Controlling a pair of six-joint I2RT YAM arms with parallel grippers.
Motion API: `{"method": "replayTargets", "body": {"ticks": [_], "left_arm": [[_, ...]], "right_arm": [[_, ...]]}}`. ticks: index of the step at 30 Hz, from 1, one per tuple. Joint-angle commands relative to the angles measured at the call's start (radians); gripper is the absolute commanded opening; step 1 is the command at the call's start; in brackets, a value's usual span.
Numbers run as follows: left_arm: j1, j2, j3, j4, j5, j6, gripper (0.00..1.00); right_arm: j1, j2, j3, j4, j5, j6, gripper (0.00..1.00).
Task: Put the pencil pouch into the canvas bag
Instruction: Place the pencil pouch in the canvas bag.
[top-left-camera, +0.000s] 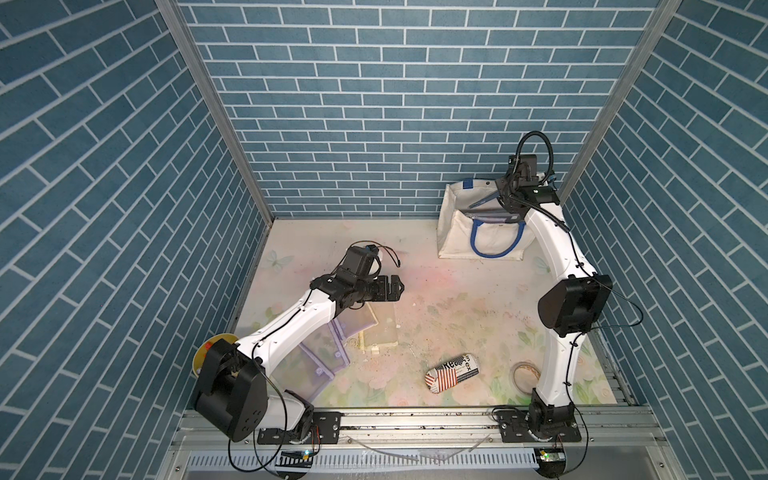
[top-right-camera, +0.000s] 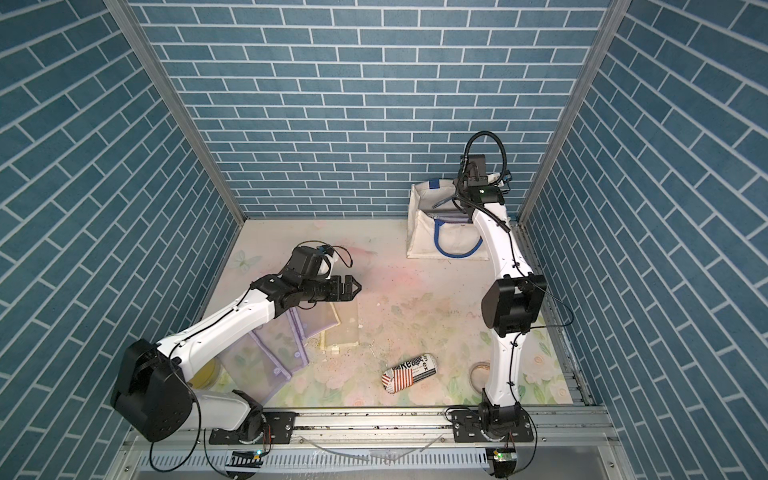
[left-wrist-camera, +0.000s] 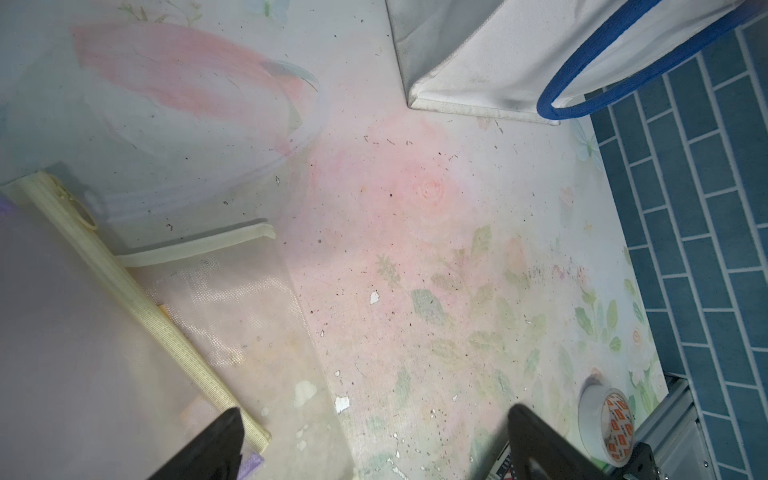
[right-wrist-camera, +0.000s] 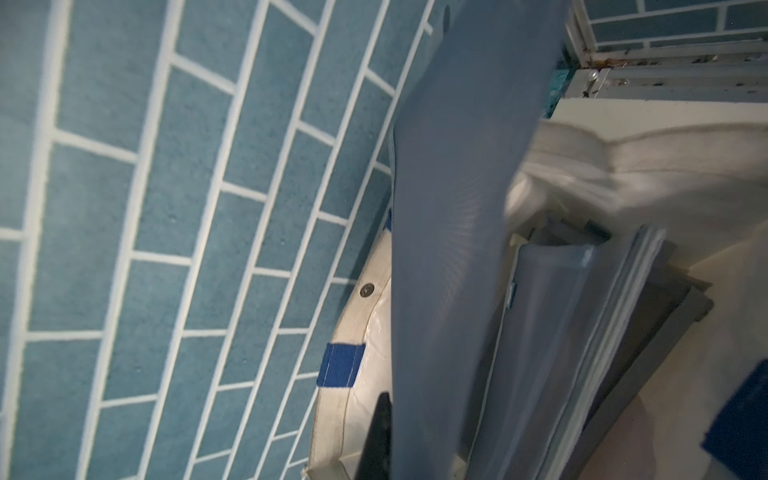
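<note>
Blue pouch (tilted) over bag rim

High stereo overheads, close wrist views

Printed pouch, about 5 o'clock on the bench: black-and-white newsprint-style lettering. Big "Re" mid-body, then "in" and "ex" at its 2 o'clock end. The same letters show on the pouch in both top views; the smaller words are too tiny to read. Stars-and-stripes flag print on its 8 o'clock half. Tape roll, about 4 o'clock: orange square logos on the inner core, lettering unreadable.
</note>
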Motion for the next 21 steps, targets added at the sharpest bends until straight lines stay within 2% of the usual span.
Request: {"method": "replayTargets", "body": {"ticks": [1,5,16,21], "left_arm": [[-0.004,-0.024,-0.023,-0.031,0.0,0.021,1.0],[-0.004,-0.03,-0.031,-0.028,-0.003,0.019,0.99],[-0.005,-0.029,-0.04,-0.008,-0.006,0.014,0.99],[-0.003,-0.028,-0.054,0.0,-0.015,0.013,0.99]], "right_arm": [[0.009,0.014,-0.016,0.029,0.045,0.091,0.0],[0.011,0.053,0.01,0.012,0.018,0.103,0.0],[0.031,0.057,-0.063,0.028,-0.016,0.139,0.0],[0.042,0.017,-0.121,0.066,-0.004,0.14,0.08]]}}
